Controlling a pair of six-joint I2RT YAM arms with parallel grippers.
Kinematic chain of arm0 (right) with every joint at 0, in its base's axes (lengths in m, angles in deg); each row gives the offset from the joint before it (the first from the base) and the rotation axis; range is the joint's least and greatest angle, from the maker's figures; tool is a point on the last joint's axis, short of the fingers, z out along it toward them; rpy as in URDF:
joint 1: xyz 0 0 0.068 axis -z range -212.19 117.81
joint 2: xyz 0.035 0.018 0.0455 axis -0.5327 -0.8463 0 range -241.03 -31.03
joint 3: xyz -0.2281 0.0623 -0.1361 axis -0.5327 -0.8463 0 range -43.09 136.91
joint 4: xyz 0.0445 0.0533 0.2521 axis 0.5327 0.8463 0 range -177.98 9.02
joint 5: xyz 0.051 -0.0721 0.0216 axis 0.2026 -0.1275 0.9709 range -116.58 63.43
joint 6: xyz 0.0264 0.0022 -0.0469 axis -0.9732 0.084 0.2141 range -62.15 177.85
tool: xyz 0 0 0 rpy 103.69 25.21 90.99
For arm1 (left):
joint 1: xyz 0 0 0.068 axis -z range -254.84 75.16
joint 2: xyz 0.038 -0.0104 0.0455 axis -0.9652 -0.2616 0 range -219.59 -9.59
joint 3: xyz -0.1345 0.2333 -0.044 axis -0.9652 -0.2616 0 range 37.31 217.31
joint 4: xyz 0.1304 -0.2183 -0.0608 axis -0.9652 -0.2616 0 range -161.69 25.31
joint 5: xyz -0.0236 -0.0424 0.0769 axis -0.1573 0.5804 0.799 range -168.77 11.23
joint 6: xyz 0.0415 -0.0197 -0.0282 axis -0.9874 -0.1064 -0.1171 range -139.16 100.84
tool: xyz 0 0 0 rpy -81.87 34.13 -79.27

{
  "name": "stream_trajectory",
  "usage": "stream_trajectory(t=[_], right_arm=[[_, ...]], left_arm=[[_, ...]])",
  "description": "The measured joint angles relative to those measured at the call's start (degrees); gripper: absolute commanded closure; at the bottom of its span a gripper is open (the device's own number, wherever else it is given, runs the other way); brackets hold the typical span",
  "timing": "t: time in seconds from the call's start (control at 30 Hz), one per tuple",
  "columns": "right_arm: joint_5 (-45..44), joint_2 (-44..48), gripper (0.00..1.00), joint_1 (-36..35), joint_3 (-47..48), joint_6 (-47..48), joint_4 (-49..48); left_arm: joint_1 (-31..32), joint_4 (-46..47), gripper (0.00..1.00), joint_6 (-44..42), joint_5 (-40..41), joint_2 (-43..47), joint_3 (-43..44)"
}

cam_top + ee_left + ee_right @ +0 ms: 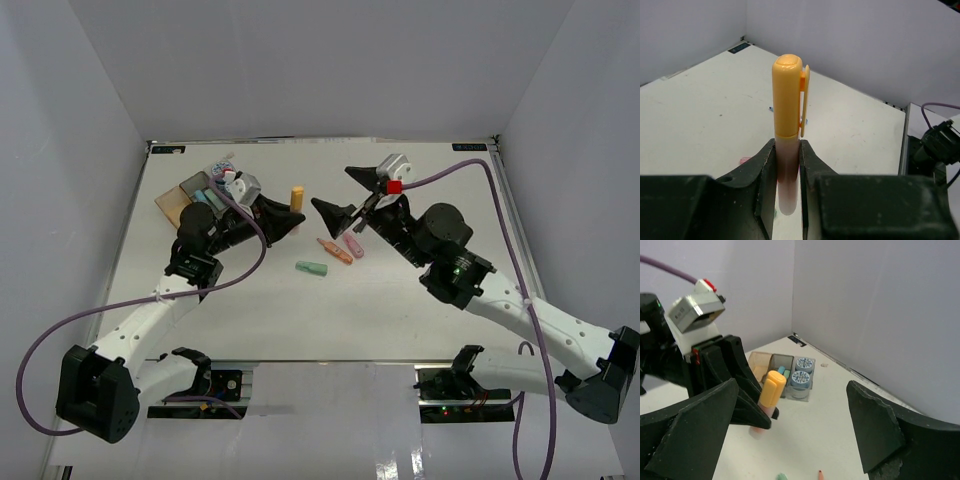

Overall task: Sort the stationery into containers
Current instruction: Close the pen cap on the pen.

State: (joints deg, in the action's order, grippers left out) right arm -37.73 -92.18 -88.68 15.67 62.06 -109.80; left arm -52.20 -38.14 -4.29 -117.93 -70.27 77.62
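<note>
My left gripper (788,167) is shut on a yellow-orange capped marker (788,100) and holds it upright above the table; it also shows in the top view (297,197) and the right wrist view (771,389). My right gripper (345,195) is open and empty, just right of that marker. A green marker (312,268), an orange marker (335,250) and a pink marker (353,244) lie on the table in front of the grippers. The joined bins (190,195) stand at the back left: orange-tan (756,365), smoky grey (780,364) holding blue and green sticks, and clear (801,392) holding two patterned rolls (800,378).
White walls close in the table at the back (320,70) and on both sides. My left arm (190,270) lies between the bins and the loose markers. A purple cable (500,230) runs along my right arm.
</note>
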Motion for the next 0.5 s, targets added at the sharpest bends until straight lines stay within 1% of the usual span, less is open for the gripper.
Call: stream_trajectory(t=[0.07, 0.1, 0.13, 0.17, 0.23, 0.37, 0.5], right_arm=[[7.1, 0.3, 0.09, 3.9, 0.5, 0.1, 2.9], [11.2, 0.3, 0.15, 6.0, 0.7, -0.1, 4.1], [16.0, 0.1, 0.18, 7.6, 1.0, -0.3, 5.8], [18.9, -0.2, 0.24, 9.6, 1.3, -0.4, 6.6], [25.9, -1.3, 0.28, 12.0, 2.4, -0.5, 8.5], [37.4, -4.7, 0.34, 13.4, 5.2, -0.5, 10.8], [44.8, -8.2, 0.34, 13.5, 8.2, -0.3, 12.5]], left_arm=[[0.0, -1.3, 0.93, -0.6, -2.4, -0.8, 1.0], [0.0, -2.0, 0.94, -0.9, -3.6, -1.0, 1.5], [0.0, -2.6, 0.94, -1.2, -4.6, -1.2, 1.9], [0.0, -3.3, 0.95, -1.6, -5.9, -1.4, 2.3], [0.0, -4.3, 0.96, -2.3, -7.8, -1.7, 3.0], [0.0, -6.6, 0.97, -3.8, -11.1, -2.0, 3.8], [0.0, -8.6, 0.97, -5.4, -13.0, -2.3, 4.5]])
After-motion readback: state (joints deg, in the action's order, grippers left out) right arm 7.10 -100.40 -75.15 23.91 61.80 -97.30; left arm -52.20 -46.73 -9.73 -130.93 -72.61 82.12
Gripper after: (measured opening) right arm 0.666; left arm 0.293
